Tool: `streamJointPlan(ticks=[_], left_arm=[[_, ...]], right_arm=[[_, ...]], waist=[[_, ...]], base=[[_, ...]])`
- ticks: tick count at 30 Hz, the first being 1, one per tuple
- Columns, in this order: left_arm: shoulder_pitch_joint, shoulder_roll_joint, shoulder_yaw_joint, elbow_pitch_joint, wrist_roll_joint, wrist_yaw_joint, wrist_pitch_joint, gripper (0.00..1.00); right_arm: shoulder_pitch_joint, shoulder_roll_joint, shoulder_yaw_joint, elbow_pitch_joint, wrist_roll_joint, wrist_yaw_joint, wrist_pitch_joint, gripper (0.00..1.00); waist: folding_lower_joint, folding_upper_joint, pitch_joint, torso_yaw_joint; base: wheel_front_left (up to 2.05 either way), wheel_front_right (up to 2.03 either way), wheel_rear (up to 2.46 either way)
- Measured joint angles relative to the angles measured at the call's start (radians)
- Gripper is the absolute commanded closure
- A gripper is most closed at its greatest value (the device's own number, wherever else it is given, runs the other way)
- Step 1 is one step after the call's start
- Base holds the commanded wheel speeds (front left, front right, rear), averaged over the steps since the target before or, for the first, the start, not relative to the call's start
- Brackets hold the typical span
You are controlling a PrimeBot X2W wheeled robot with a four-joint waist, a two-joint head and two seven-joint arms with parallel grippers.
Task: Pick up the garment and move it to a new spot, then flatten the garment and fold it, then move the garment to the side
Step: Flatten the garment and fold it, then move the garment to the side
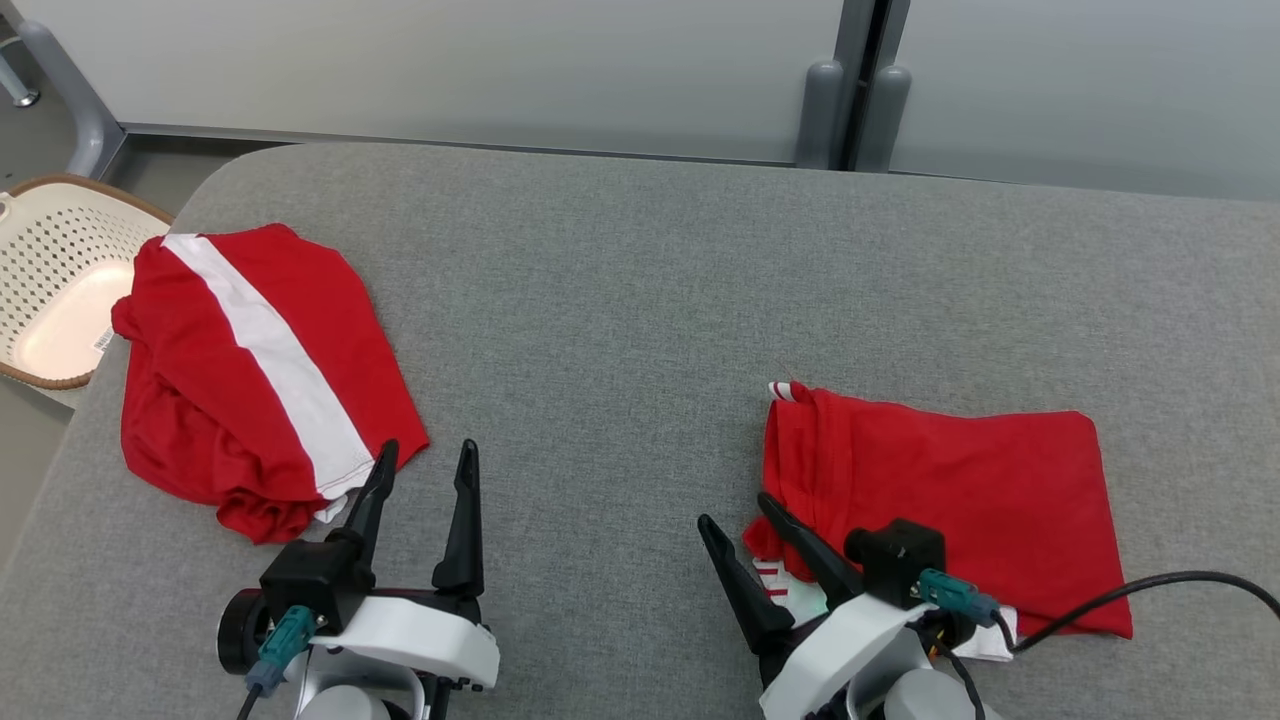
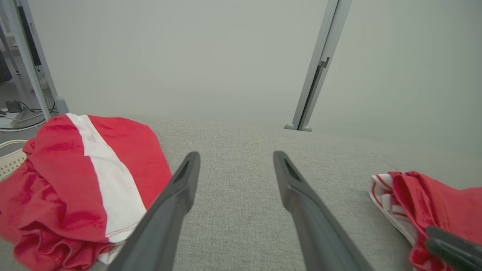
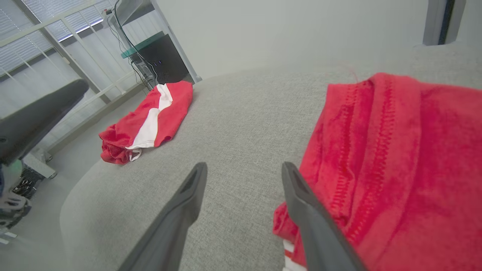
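A folded red garment (image 1: 950,490) lies flat at the front right of the grey padded table (image 1: 640,280), with a red-and-white striped edge showing at its near left corner. My right gripper (image 1: 735,510) stands open at that corner, one finger over the cloth and nothing held. In the right wrist view the open fingers (image 3: 244,165) straddle the garment's left edge (image 3: 395,158). A second, crumpled red garment with a white stripe (image 1: 250,380) lies at the left. My left gripper (image 1: 428,450) is open just right of its near edge, over bare table (image 2: 236,154).
A cream perforated basket (image 1: 50,260) stands off the table's left edge, beside the crumpled garment. Pale panels and a grey post (image 1: 860,100) run behind the far edge. A black cable (image 1: 1150,590) trails from my right wrist over the folded garment.
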Motion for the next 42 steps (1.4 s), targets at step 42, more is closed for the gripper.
streamJointPlan(ticks=[42], left_arm=[[0.007, 0.0, -0.01, -0.11, 0.03, 0.0, 0.0, 0.0]], right_arm=[[0.204, -0.058, -0.661, -0.4, -0.493, 0.0, -0.067, 0.0]], waist=[[0.0, 0.0, -0.013, -0.127]], base=[[0.0, 0.0, 0.0]])
